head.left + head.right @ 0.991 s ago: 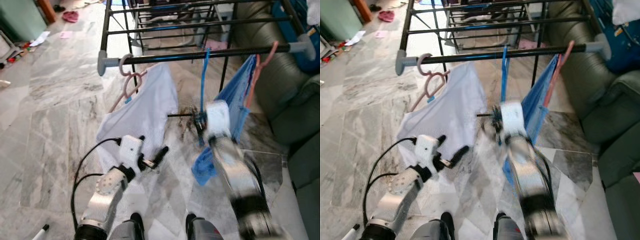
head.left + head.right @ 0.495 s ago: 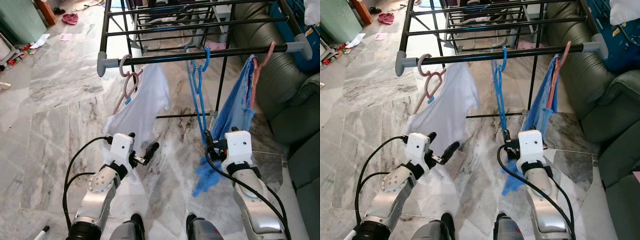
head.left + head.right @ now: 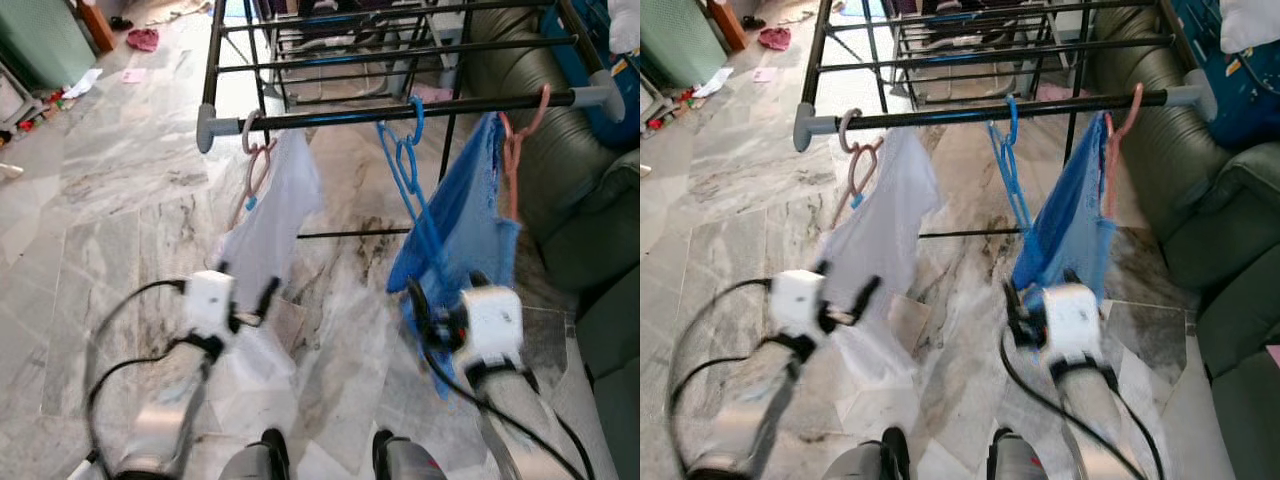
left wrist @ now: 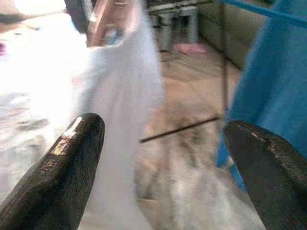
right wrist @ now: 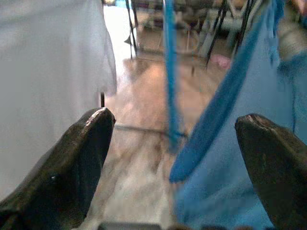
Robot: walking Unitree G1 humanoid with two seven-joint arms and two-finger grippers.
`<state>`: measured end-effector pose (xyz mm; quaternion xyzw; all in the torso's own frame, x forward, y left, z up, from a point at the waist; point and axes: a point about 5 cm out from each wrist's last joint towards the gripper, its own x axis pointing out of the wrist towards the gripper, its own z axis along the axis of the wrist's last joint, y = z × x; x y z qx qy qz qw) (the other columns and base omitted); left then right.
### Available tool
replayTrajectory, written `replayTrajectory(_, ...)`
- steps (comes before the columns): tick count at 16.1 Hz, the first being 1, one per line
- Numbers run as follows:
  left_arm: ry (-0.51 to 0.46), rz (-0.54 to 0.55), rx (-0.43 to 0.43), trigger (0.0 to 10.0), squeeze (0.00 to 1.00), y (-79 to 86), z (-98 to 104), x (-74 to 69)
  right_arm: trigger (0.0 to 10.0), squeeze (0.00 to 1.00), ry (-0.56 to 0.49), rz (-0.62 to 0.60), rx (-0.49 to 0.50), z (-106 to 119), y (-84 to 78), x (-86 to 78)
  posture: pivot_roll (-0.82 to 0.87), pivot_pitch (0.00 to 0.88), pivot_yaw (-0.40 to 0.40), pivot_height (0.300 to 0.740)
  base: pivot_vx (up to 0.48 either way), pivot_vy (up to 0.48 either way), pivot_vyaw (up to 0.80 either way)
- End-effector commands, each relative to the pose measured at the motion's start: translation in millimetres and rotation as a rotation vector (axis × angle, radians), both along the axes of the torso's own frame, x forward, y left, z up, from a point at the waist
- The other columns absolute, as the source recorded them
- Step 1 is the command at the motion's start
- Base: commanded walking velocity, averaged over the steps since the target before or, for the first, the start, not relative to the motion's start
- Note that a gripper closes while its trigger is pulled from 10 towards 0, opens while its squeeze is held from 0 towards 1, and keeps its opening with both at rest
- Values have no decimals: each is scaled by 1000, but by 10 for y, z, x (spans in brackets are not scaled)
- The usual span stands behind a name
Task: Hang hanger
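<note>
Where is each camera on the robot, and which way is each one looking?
Left eye view: on the head, looking down at the drying rack, both arms and feet showing.
Right eye view: beside it, same scene, blue hanger on the rail.
Left wrist view: along the open left gripper at the white garment.
Right wrist view: along the open right gripper at the blue hanger.
Shared: both wrist views show the blue garment.

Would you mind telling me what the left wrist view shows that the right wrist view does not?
Left wrist view alone: the pink hanger carrying the white garment, between the open left pincer fingers. Right wrist view alone: the empty blue hanger hanging ahead of the open right pincer. Both share the white garment, the blue garment and the marble floor.
</note>
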<state>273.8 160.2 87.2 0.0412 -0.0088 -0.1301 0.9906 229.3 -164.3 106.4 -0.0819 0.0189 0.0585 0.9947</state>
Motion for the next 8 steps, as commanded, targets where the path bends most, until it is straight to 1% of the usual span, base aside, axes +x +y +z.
replayTrajectory(1, 1, 35, 15, 10000, 0, 68, 9, -33, 10000, 259, -1, 13, 1, 36, -5, -35, -143, 201, 66, 740, 0, 0, 0)
replayTrajectory(2, 12, 57, 14, 10000, 0, 114, -17, -92, 10000, 0, 16, -16, -6, 26, -93, -95, -141, 192, 72, 740, 0, 0, 0)
replayTrajectory(4, 27, 73, 54, 10000, 0, 170, -98, -160, 10000, 0, 37, -69, -38, -24, -193, -144, -124, 188, 76, 740, 0, 0, 0)
replayTrajectory(5, 38, 92, 62, 10000, 0, 194, -123, -182, 10000, 0, 39, -84, -59, -45, -214, -155, -114, 189, 69, 740, 0, 0, 0)
replayTrajectory(6, 50, 106, 74, 10000, 0, 229, -160, -218, 10000, 0, 59, -56, -22, -81, -178, -158, -112, 190, 64, 740, 0, 0, 0)
replayTrajectory(7, 62, 141, 88, 10000, 0, 274, -193, -245, 10000, 0, 60, -50, -41, -92, -154, -136, -108, 192, 57, 740, 0, 0, 0)
replayTrajectory(8, 83, 149, 89, 10000, 0, 288, -212, -248, 10000, 0, 71, -52, -13, -89, -116, -97, -101, 195, 53, 740, 0, 0, 0)
